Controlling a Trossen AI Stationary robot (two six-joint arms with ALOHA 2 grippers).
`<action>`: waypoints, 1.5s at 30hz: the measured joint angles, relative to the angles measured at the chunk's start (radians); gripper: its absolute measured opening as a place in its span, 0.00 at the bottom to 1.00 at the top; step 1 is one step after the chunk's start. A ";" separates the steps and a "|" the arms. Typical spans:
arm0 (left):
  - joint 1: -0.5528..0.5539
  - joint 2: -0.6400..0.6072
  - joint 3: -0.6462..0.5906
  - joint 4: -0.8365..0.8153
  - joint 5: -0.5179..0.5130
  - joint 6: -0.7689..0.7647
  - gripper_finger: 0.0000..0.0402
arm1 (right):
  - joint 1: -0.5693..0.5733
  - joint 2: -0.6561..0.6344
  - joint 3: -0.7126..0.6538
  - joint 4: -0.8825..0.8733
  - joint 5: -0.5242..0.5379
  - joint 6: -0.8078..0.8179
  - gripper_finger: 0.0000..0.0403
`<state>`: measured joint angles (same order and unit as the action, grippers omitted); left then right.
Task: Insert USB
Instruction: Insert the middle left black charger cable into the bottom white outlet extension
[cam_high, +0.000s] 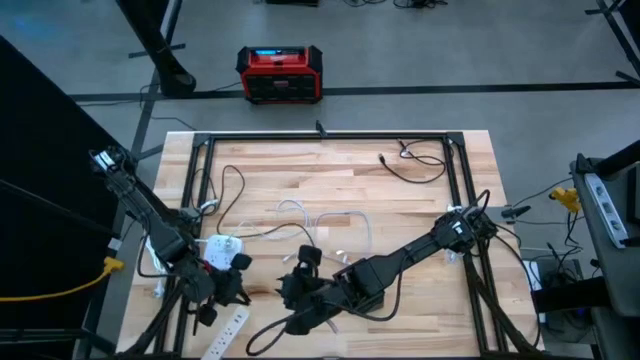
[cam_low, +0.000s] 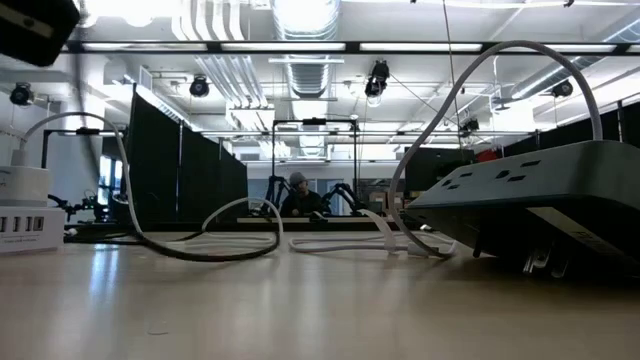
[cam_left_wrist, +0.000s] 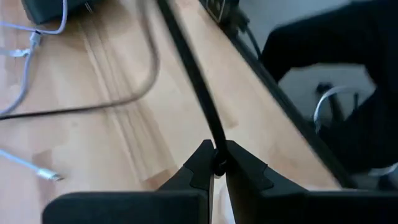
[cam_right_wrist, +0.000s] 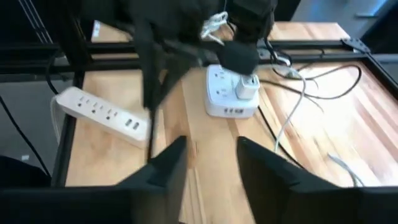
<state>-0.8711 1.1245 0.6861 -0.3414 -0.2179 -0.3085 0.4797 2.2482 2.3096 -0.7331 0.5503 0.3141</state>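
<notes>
Two grippers at the near table edge, one black cable pinched.
Left gripper (cam_left_wrist: 217, 167) has its fingers together on the black cable (cam_left_wrist: 186, 59), which runs away from the tips above the wood and out of the top of the left wrist view; right gripper (cam_right_wrist: 208, 163) stands apart, holding nothing, facing the white charging hub (cam_right_wrist: 229, 93). Best to keep the cable straight and find its plug, unseen here, before aiming at a port.

Black cable (cam_left_wrist: 186, 56) runs out of frame past the left claw (cam_left_wrist: 219, 167). White power strip (cam_high: 226, 333) cut by picture edge. Distant seated person (cam_low: 297, 196) too small to read. Loose connector (cam_left_wrist: 48, 176), possibly USB, blurred.
</notes>
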 joint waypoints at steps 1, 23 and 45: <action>-0.007 0.001 0.019 -0.032 0.002 0.020 0.03 | 0.000 0.000 0.000 -0.012 0.000 0.010 0.31; -0.106 0.128 -0.096 0.177 0.070 0.034 0.03 | 0.000 0.000 -0.013 -0.017 0.003 0.080 0.47; -0.111 0.193 -0.100 0.184 0.045 -0.025 0.03 | -0.002 0.000 -0.013 -0.011 0.004 0.079 0.41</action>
<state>-0.9818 1.3174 0.5864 -0.1569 -0.1732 -0.3337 0.4774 2.2482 2.2963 -0.7441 0.5541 0.3935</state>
